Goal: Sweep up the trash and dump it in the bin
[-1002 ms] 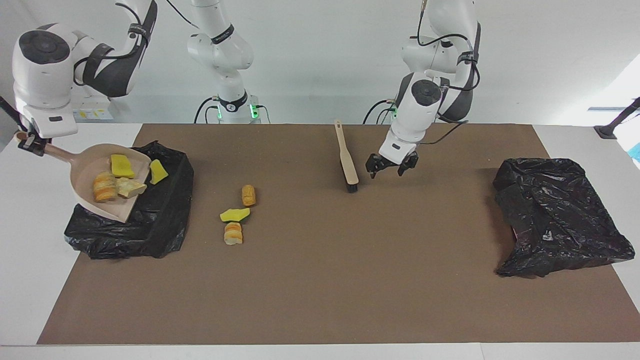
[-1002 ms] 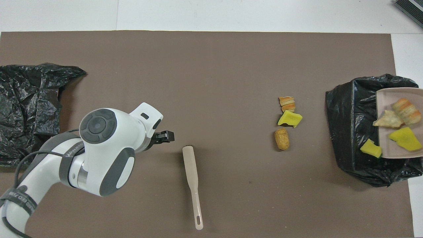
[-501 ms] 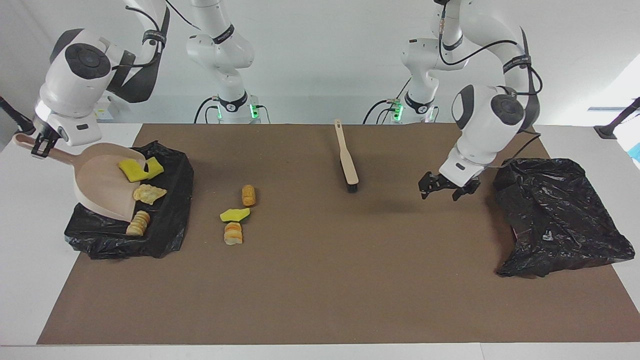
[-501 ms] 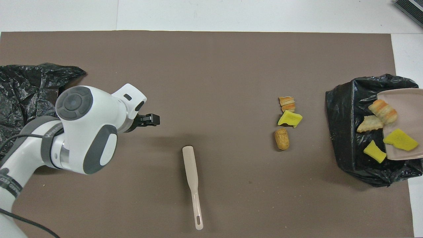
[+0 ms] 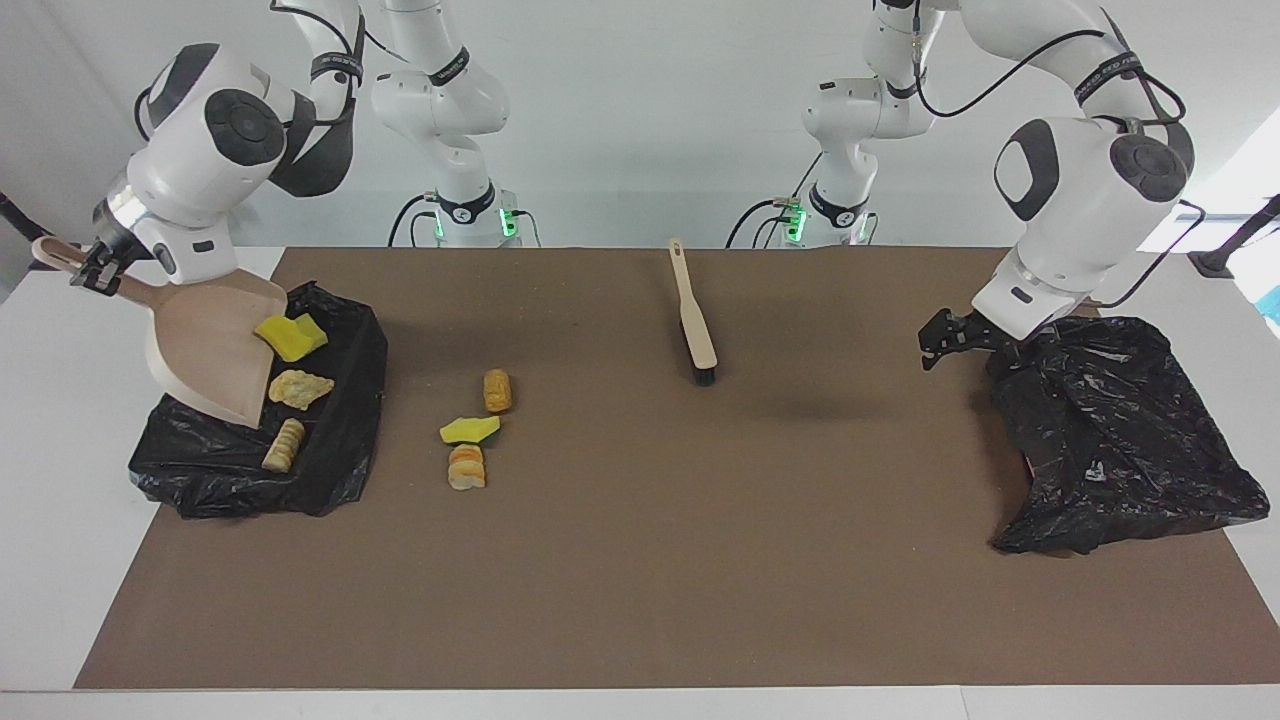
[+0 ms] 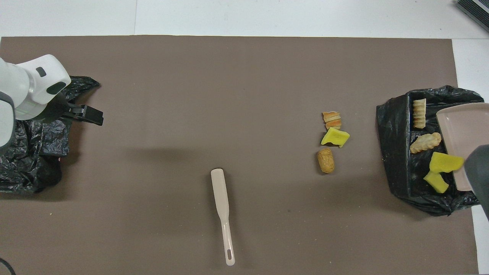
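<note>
Dustpan [image 5: 215,345] tilted, mouth down over bin [image 5: 330,440] — trash [image 5: 297,388] inside

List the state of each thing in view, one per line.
Dustpan: tilted over the bin, held by its handle.
Bin: open, four pieces inside.
Three trash pieces: on the mat, unswept.
Brush: lying on the mat, unheld.
Right gripper: shut on dustpan handle.
Left gripper: open, empty, over the black bag.
</note>
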